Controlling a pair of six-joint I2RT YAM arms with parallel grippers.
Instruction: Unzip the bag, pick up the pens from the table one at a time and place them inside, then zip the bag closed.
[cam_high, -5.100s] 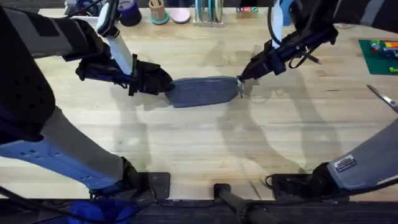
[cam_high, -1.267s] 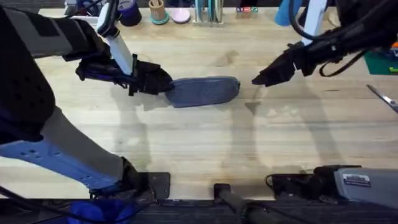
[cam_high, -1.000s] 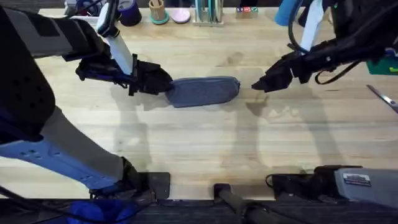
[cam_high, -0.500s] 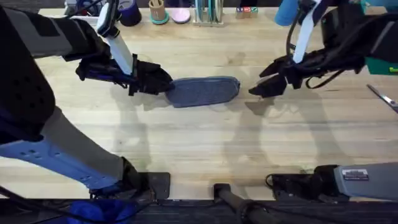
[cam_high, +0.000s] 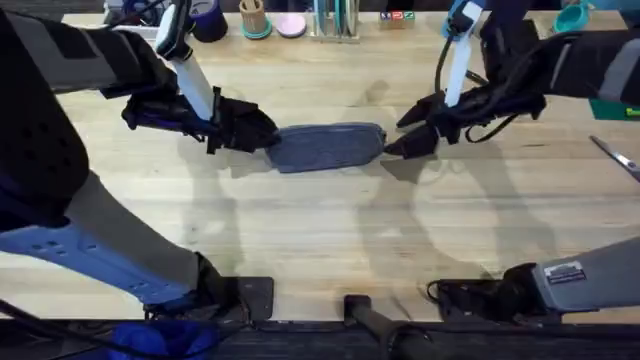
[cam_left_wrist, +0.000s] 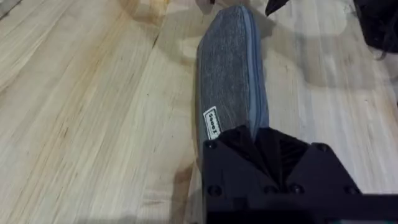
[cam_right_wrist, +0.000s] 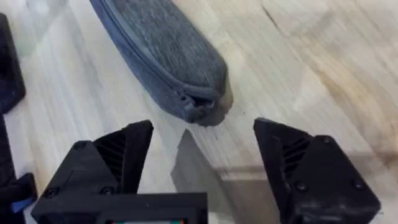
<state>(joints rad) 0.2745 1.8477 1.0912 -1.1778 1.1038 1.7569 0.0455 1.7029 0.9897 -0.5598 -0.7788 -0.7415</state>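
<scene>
Both grippers sit at the two ends of the bag (cam_high: 326, 146), which lies flat on the table (cam_high: 330, 240) a little above the centre of the overhead frame, its long axis running left to right. Left gripper (cam_high: 262, 131), reaching in from the upper left of the overhead frame, is clamped on the bag's left end; in the left wrist view its black fingers close over the near end of the bag (cam_left_wrist: 230, 74), just past a small white label, with the zipper running along the fabric away from them. Right gripper (cam_high: 408, 133) comes in from the upper right of the overhead frame with its jaws spread wide and holding nothing, its tips just beside the bag's right end but not touching it. In the right wrist view the rounded end of the bag (cam_right_wrist: 165, 50) lies ahead of the two separated black fingers (cam_right_wrist: 121, 152), on bare wood, and the zipper reads as closed up to that end. A pair of silver scissors (cam_high: 617, 156) lies at the right edge of the overhead frame, well apart from the bag
</scene>
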